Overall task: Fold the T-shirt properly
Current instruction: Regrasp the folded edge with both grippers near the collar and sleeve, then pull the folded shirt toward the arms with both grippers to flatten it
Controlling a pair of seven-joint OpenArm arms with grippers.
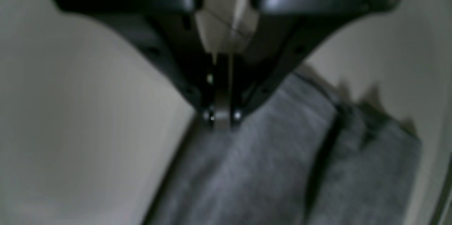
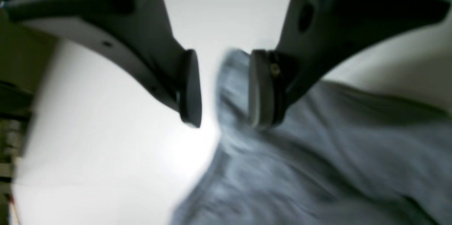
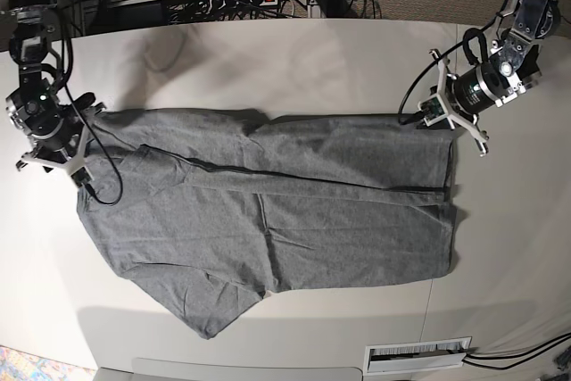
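The soft, wrinkled grey T-shirt (image 3: pixel 268 211) lies spread across the pale tabletop (image 3: pixel 339 51). The left pincer (image 1: pixel 220 120) pinches its hem tight. The right pincer (image 2: pixel 220 89) gapes wide around a sleeve edge, so that side could slip and bunch.

Soft matt grey cloth T-shirt (image 3: pixel 294 211), smooth table (image 3: pixel 268 60)

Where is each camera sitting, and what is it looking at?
Left wrist: sits on the left arm, looks down past its shut tool at the T-shirt.
Right wrist: sits on the right arm, looks between its open tool at the shirt's edge.
Base: high above, looking down at the table, both arms and the whole shirt.
Shared: all show the grey T-shirt.
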